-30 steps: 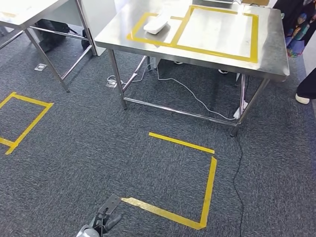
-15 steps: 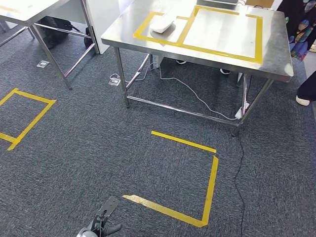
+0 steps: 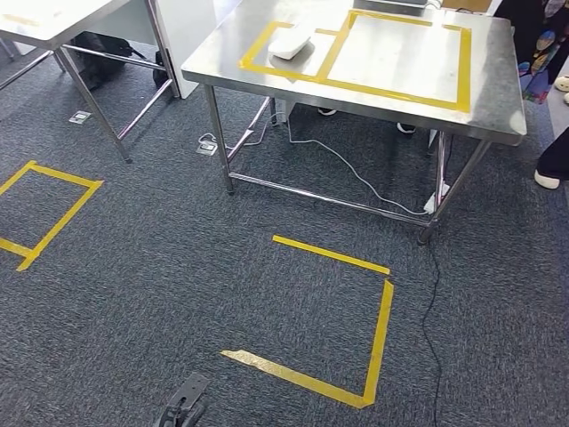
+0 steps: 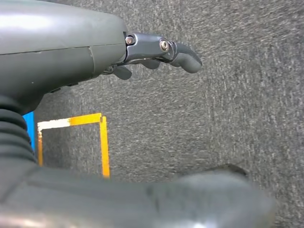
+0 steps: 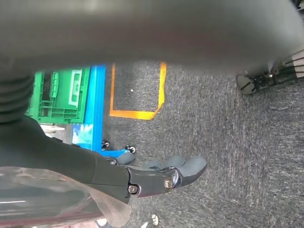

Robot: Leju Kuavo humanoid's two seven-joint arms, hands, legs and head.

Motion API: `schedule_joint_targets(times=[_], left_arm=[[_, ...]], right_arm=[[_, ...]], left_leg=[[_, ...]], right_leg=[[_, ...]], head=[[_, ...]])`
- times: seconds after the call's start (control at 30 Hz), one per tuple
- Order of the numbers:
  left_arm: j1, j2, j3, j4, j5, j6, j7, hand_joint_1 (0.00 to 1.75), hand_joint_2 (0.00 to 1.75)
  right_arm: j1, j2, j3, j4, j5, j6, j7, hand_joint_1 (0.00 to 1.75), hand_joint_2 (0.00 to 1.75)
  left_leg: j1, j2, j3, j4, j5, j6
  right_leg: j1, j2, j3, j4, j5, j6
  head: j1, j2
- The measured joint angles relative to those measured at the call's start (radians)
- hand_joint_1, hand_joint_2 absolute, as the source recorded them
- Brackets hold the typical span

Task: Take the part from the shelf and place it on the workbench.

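Note:
A white oblong part [image 3: 291, 42] lies on the steel workbench [image 3: 490, 89], inside the smaller of two yellow tape frames. My left hand [image 3: 182, 409] hangs low at the bottom edge of the head view, far from the bench. In the left wrist view my left hand [image 4: 154, 52] has its fingers stretched out away from the thumb, with only carpet between them. My right hand [image 5: 161, 175] hangs over the carpet with its fingers straight and nothing in it.
A yellow tape square [image 3: 372, 338] marks the carpet in front of the bench, and another [image 3: 47, 209] lies at the left. A black cable [image 3: 429, 302] trails from under the bench. A second table [image 3: 40, 22] stands far left. A green crate [image 5: 61, 95] sits by a blue cart [image 5: 91, 118]. A person's shoe [image 3: 548, 180] is at the right.
The camera has shifted a little, so the bench sits slightly further right in the picture. My left hand has dropped lower, toward the bottom edge of the head view.

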Motion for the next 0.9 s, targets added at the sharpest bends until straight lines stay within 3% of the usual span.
schedule_joint_targets(times=[0.47, 0.6, 0.67, 0.73, 0.77, 0.8, 0.83, 0.9], left_arm=[[0.024, 0.006, 0.009, 0.002, 0.000, -0.003, 0.010, 0.00, 0.00], [0.024, 0.008, 0.009, 0.002, -0.003, -0.003, 0.012, 0.00, 0.00], [0.024, 0.008, 0.009, 0.002, -0.005, -0.003, 0.012, 0.00, 0.00], [0.026, 0.008, 0.009, 0.003, -0.006, -0.003, 0.012, 0.00, 0.00], [0.027, 0.008, 0.009, 0.004, -0.006, -0.004, 0.012, 0.00, 0.00], [0.029, 0.008, 0.009, 0.005, -0.006, -0.004, 0.012, 0.00, 0.00], [0.029, 0.008, 0.009, 0.006, -0.006, -0.004, 0.012, 0.00, 0.00], [0.029, 0.009, 0.009, 0.007, -0.007, -0.004, 0.012, 0.00, 0.00]], right_arm=[[-0.001, 0.000, 0.000, 0.000, 0.020, -0.005, -0.006, 0.00, 0.00], [-0.002, 0.002, 0.000, 0.000, 0.030, -0.003, -0.004, 0.00, 0.00], [-0.003, 0.002, 0.000, 0.000, 0.034, -0.003, -0.004, 0.00, 0.00], [-0.002, 0.002, 0.001, 0.000, 0.035, -0.003, -0.004, 0.00, 0.00], [-0.002, 0.002, 0.001, 0.000, 0.035, -0.002, -0.004, 0.00, 0.00], [-0.001, 0.002, 0.002, 0.000, 0.035, -0.002, -0.003, 0.00, 0.00], [-0.001, 0.003, 0.002, 0.000, 0.035, -0.002, -0.003, 0.00, 0.00], [-0.001, 0.003, 0.003, 0.000, 0.036, -0.002, -0.003, 0.00, 0.00]], left_leg=[[0.000, 0.000, -0.003, 0.000, 0.002, -0.002], [0.001, -0.002, 0.003, -0.019, 0.015, 0.018], [0.008, -0.001, 0.006, -0.038, 0.028, 0.025], [0.007, -0.002, -0.001, -0.039, 0.032, 0.025], [0.007, -0.003, -0.004, -0.037, 0.033, 0.023], [0.008, -0.005, -0.008, -0.035, 0.035, 0.020], [0.009, -0.009, -0.011, -0.032, 0.036, 0.015], [0.015, -0.021, -0.019, -0.020, 0.035, 0.002]], right_leg=[[0.000, 0.000, -0.003, 0.002, 0.001, -0.001], [-0.004, -0.001, -0.003, -0.003, 0.000, 0.015], [-0.003, 0.004, -0.036, 0.066, -0.052, 0.017], [-0.005, 0.007, -0.095, 0.202, -0.124, 0.021], [-0.007, 0.007, -0.117, 0.256, -0.143, 0.024], [-0.010, 0.007, -0.123, 0.275, -0.144, 0.027], [-0.014, 0.008, -0.109, 0.255, -0.127, 0.030], [-0.025, 0.021, -0.034, 0.124, -0.072, 0.039]], head=[[0.000, 0.000], [0.000, 0.000], [0.001, 0.000], [0.002, 0.000], [0.002, 0.000], [0.002, 0.000], [0.002, 0.000], [0.002, 0.000]])
